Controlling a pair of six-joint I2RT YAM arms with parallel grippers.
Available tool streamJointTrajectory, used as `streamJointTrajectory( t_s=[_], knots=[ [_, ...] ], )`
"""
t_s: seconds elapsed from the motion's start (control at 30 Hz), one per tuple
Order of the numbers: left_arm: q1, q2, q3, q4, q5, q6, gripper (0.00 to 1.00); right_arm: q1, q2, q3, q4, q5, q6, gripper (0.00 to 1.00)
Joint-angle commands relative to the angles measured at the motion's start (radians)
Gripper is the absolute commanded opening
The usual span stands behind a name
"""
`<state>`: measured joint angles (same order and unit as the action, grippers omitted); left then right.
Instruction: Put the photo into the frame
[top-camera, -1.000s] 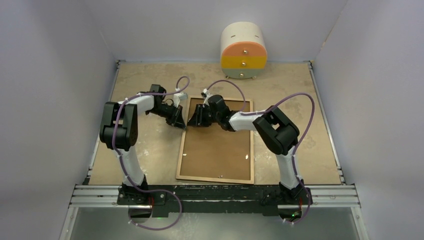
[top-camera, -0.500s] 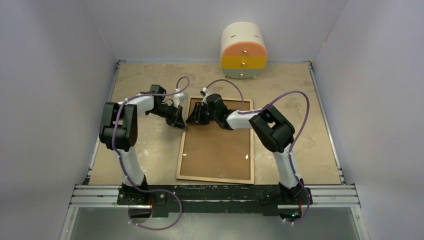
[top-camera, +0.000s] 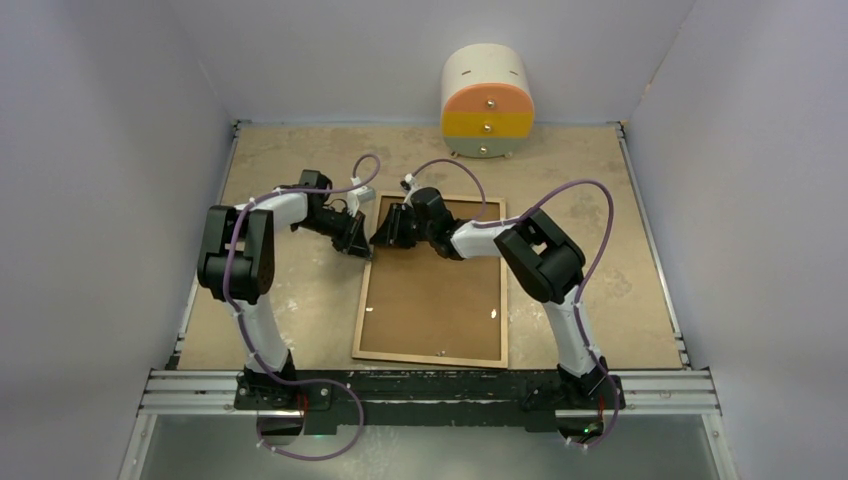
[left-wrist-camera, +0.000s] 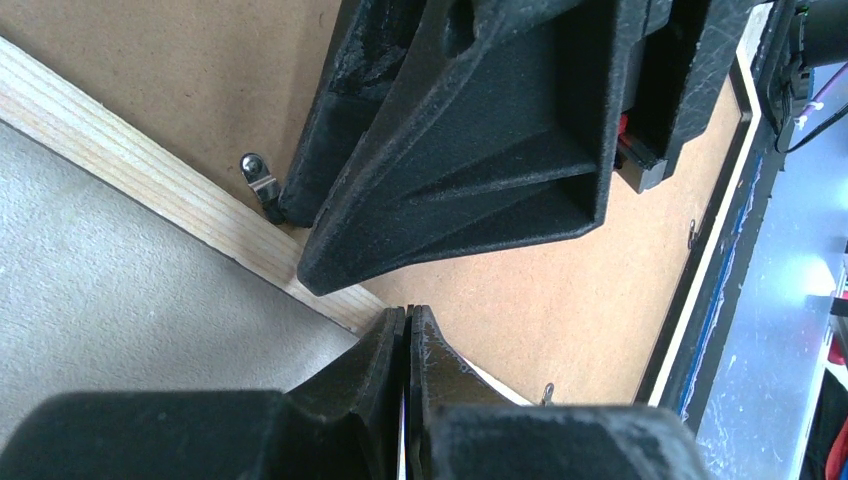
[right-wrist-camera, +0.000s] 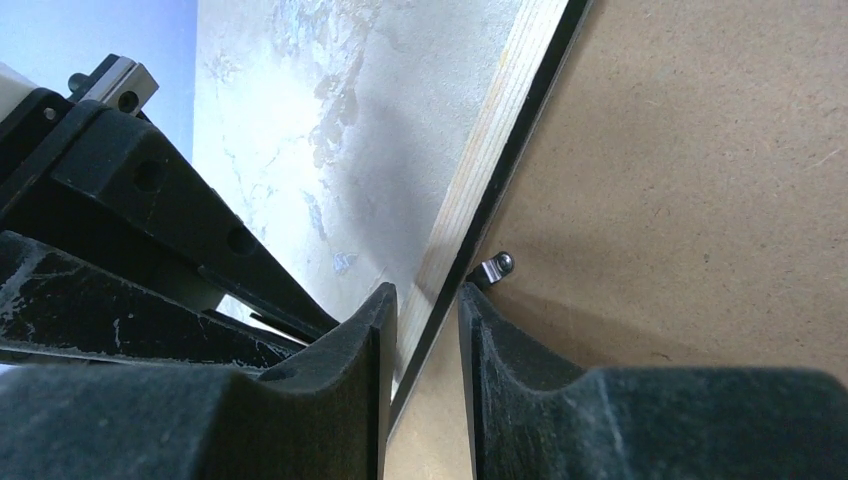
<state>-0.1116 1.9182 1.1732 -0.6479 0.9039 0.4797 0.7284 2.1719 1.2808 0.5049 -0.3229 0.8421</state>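
Observation:
The frame (top-camera: 430, 357) lies face down on the table, light wood back up, with the brown backing board (top-camera: 435, 290) inside it. The photo is hidden. My left gripper (top-camera: 358, 247) is shut, its tips (left-wrist-camera: 407, 312) at the frame's left rail (left-wrist-camera: 150, 170) near the far corner. My right gripper (top-camera: 378, 240) is narrowly open over the same rail (right-wrist-camera: 490, 150), tips (right-wrist-camera: 427, 295) astride its inner edge, right beside a small metal clip (right-wrist-camera: 497, 266). The clip also shows in the left wrist view (left-wrist-camera: 255, 172), touching one right finger.
A rounded cream drawer unit (top-camera: 487, 100) with orange and yellow drawer fronts stands at the back of the table. More small clips sit on the board's right edge (top-camera: 496, 314) and near edge (top-camera: 440, 351). Grey walls close in both sides.
My right gripper has slid a little left across the board's far end to the frame's left rail. The left gripper has stayed put.

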Motion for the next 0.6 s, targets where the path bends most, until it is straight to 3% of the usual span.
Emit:
streamJointTrajectory(
  t_s=[0.0,0.33,0.57],
  knots=[
    [0.003,-0.004,-0.031,-0.015,-0.111,0.061,0.0,0.002,0.018,0.031,0.008,0.053,0.003,0.31],
    [0.003,-0.013,-0.048,-0.015,-0.119,0.074,0.0,0.002,0.035,0.062,-0.002,0.08,-0.012,0.3],
    [0.01,-0.046,-0.024,-0.057,-0.117,0.087,0.0,0.002,0.014,0.044,0.044,0.021,0.006,0.29]
  ],
)
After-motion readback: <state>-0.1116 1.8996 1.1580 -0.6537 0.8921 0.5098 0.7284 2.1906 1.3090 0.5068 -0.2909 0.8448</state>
